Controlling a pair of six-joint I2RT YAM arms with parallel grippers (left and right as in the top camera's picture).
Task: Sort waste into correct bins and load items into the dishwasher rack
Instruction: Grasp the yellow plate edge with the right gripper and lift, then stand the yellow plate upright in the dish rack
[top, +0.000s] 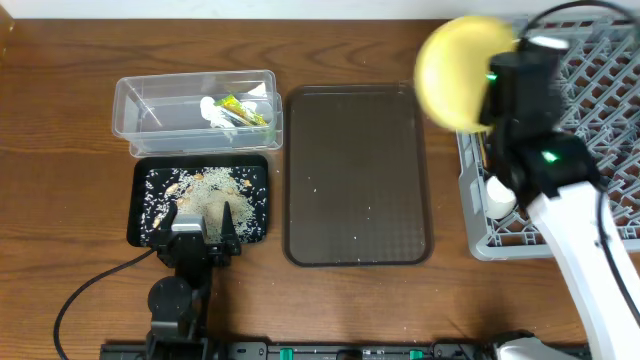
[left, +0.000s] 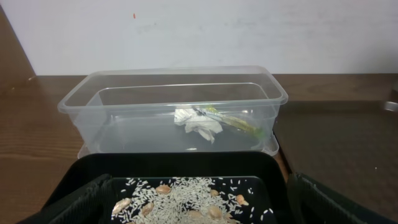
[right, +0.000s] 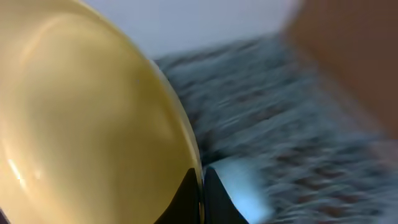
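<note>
- The right pincer (right: 203, 198) is pinching the rim of the yellow plate (top: 460, 72). Its two dark fingers are squeezed onto the plate's edge.
- The plate is up in the air, not lying flat. Seen from overhead, it hangs over the far left corner of the grey dishwasher rack (top: 600, 90), and part of it hangs over the worktop (top: 60, 120).
- A small white cup (top: 500, 195) sits in the rack by the left wall, partly behind the right arm.
- In the right wrist view a pale blue blob shows just past the fingers. It is too blurry to name.
- The left pincer (top: 207, 225) has its fingers spread wide and holds nothing. It sits low over the near end of the black tray (top: 145, 200).
- Rice crumbs (top: 205, 185) lie all over the black tray, with a few bigger beige bits mixed in.
- The clear tub (top: 140, 100) stands just behind the black tray, touching it or nearly so.
- Inside the tub lie the crumpled white paper (left: 199, 124) and the green-yellow wrapper (left: 233, 119), side by side toward the right end.
- The big brown serving tray (top: 355, 175) lies between the two bins and the rack, with only a few tiny specks on it.
</note>
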